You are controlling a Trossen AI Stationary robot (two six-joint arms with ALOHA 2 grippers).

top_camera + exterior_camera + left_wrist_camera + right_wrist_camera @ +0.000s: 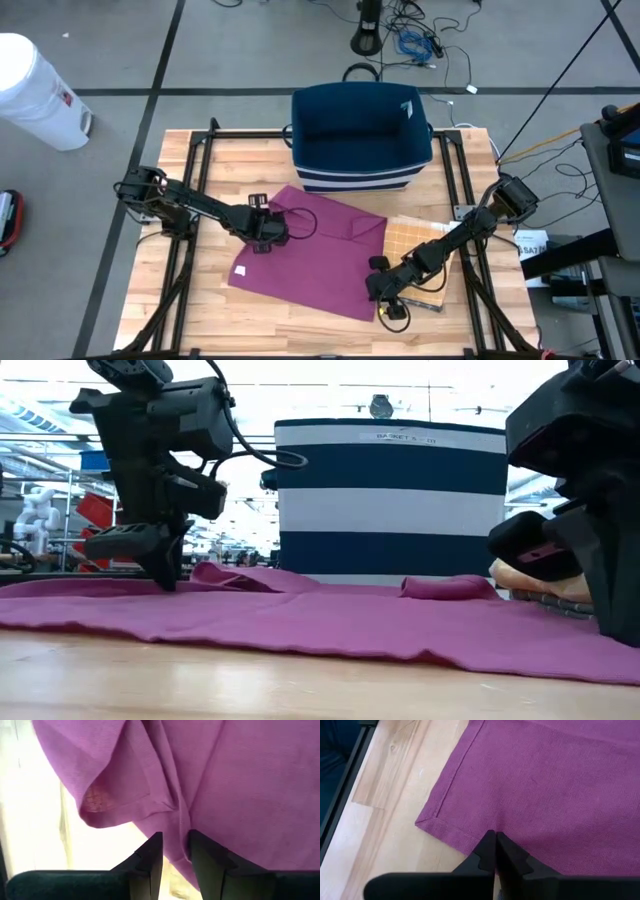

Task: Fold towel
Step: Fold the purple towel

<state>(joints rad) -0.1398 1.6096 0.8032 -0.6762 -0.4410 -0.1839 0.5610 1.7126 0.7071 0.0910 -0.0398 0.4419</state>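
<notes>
High: magenta woven towel (pixel 315 255) lies rumpled on slatted wood table (pixel 180 300), front of striped navy fabric basket (pixel 360 140).
Low: folds ripple; tan cloth (pixel 540 585) behind.
L wrist: left gripper (pixel 173 851) part open around a towel fold.
R wrist: right gripper (pixel 495 851) closed at hemmed edge nr corner; whether it holds cloth, can't tell.

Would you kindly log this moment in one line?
left gripper: part open at towel fold | right gripper: shut on towel edge
</notes>
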